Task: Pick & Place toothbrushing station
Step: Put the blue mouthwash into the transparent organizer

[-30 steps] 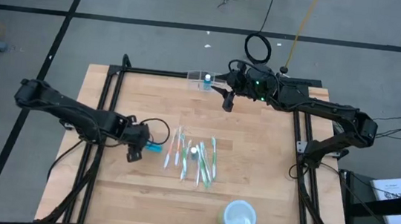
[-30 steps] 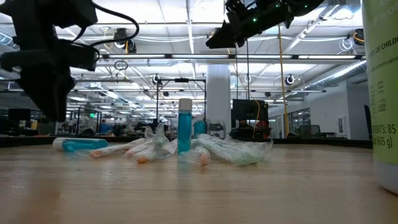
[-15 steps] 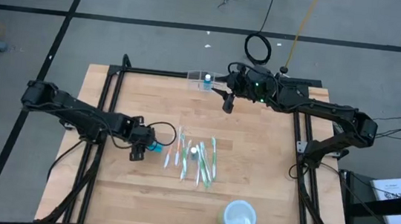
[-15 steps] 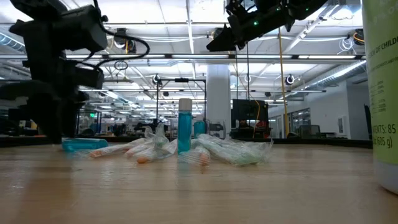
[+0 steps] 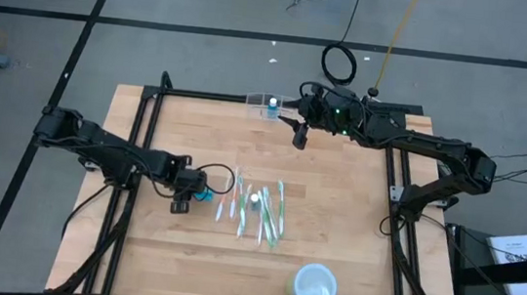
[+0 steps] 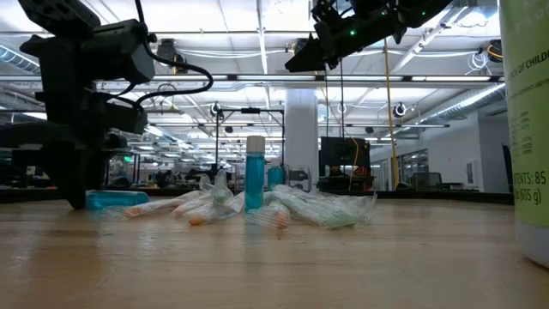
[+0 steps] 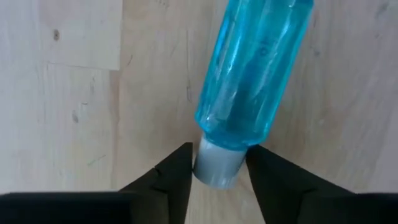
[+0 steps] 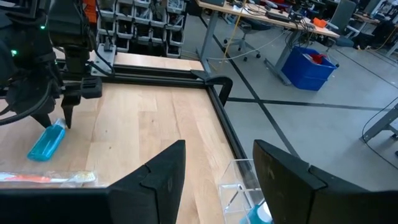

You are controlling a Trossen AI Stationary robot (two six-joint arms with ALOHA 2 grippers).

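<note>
A blue see-through bottle (image 7: 255,68) with a grey cap lies on its side on the wooden table, left of a pile of toothbrushes (image 5: 258,214). My left gripper (image 7: 219,150) points down at the bottle's cap end (image 5: 196,195), shut on the cap. The toothbrushing station (image 5: 268,104), a clear holder, stands at the table's far edge. My right gripper (image 8: 217,180) hangs open above and just right of the station (image 8: 245,186), touching nothing. My left gripper pinches the bottle's grey cap (image 7: 216,168) between its two fingers, one on each side of the cap. The fingers come from above, pointing down, and lie across the bottle's long line. The bottle lies flat on the table (image 7: 74,112).
A second blue bottle (image 6: 255,176) stands upright within the toothbrush pile. A pale white-lidded round tub (image 5: 315,286) sits near the front edge, right of centre. A black frame (image 5: 200,95) runs along the table's far and side edges. Bare wood lies in front of the pile.
My left gripper has come down toward the table and edged to the right, onto the cap end of the lying blue bottle, turning a little about its own line. The bottle has stayed where it lay. My right arm has kept still.
</note>
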